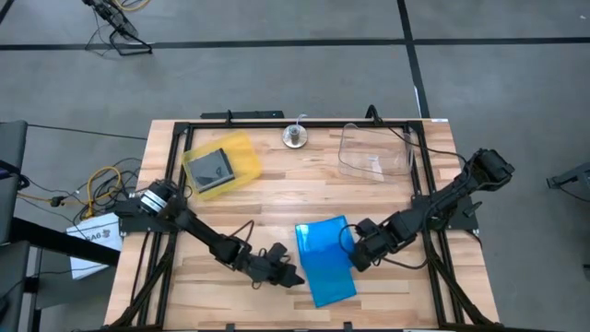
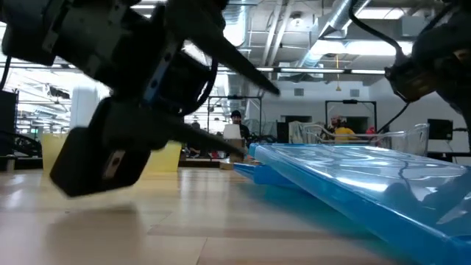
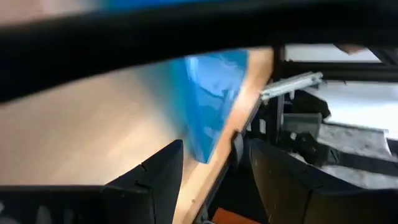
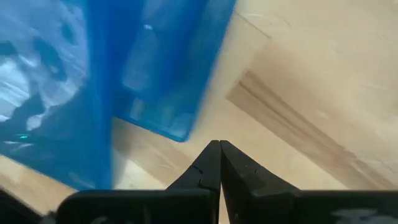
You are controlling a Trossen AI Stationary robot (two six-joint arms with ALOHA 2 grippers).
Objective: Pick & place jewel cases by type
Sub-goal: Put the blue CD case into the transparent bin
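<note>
Two bright blue jewel cases lie at the table's near middle. The upper one rests slanted on the lower one, its left edge raised. My left gripper is open, low and nearly level at that left edge. In the left wrist view a corner of the case shows just ahead of the gap between its fingers. My right gripper is shut and points down at the cases' right side, over bare wood beside a case corner. A smoky grey case lies in the yellow tray. My left gripper's open fingers come level from the table's left at the raised left edge of the upper blue case. Whether a finger touches that edge, I cannot tell.
A clear plastic bin stands at the far right and a small metal piece at the far middle. The yellow tray sits far left. Bare wood lies between these and the blue cases. The near table edge is close to the cases.
</note>
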